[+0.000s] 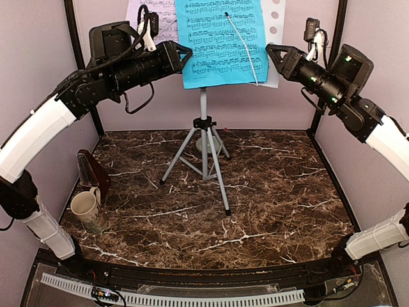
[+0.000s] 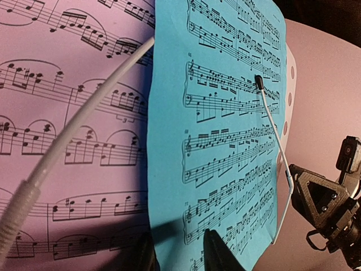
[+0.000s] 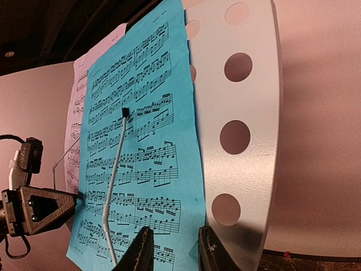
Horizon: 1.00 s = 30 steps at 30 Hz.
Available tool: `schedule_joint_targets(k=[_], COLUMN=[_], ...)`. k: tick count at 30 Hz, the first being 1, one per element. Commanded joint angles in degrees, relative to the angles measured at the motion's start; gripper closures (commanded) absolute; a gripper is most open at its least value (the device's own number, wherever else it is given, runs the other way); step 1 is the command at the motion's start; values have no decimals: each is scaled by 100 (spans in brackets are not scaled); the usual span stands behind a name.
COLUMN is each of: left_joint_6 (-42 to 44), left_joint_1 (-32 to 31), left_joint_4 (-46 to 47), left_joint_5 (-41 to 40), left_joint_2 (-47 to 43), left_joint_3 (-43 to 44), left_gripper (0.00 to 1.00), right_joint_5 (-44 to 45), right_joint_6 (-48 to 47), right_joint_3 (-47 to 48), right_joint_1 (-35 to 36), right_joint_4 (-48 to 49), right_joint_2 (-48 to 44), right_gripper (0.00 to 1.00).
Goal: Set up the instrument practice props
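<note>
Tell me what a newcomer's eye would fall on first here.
The bright-blue sheet of music stands out, propped on the silver tripod music stand toward the back of the marble table. The left arm and right arm point at its edges from either side.

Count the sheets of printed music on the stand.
2. A bright-blue printed sheet sits centre on the perforated grey tray, overlapping a lilac printed sheet on its left; more could hide behind.

Both end effectors (image 1: 189, 55) (image 1: 268, 52) aloft, jaws ajar
</note>
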Motion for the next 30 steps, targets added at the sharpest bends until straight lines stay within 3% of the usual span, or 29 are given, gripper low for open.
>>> schedule_joint_targets(k=[1, 11, 20, 30], left_joint_6=[-25, 231, 593, 941], left_joint_1=[-20, -24, -20, -20], left_joint_4=[-22, 78, 204, 308], left_joint_5=[72, -99, -66, 143], left_joint_2=[-6, -48, -80, -58], left_joint_3=[209, 212, 169, 117], left_gripper=[72, 99, 100, 100], right_joint_5=[-82, -409, -715, -258], right_joint_6=[-25, 2, 44, -296], right_joint_3=[-49, 20, 366, 1237], right_joint_1=[-25, -29, 0, 364], right_joint_4=[330, 406, 327, -559], right_joint_2=[-139, -75, 215, 659], right_gripper=[71, 70, 63, 63])
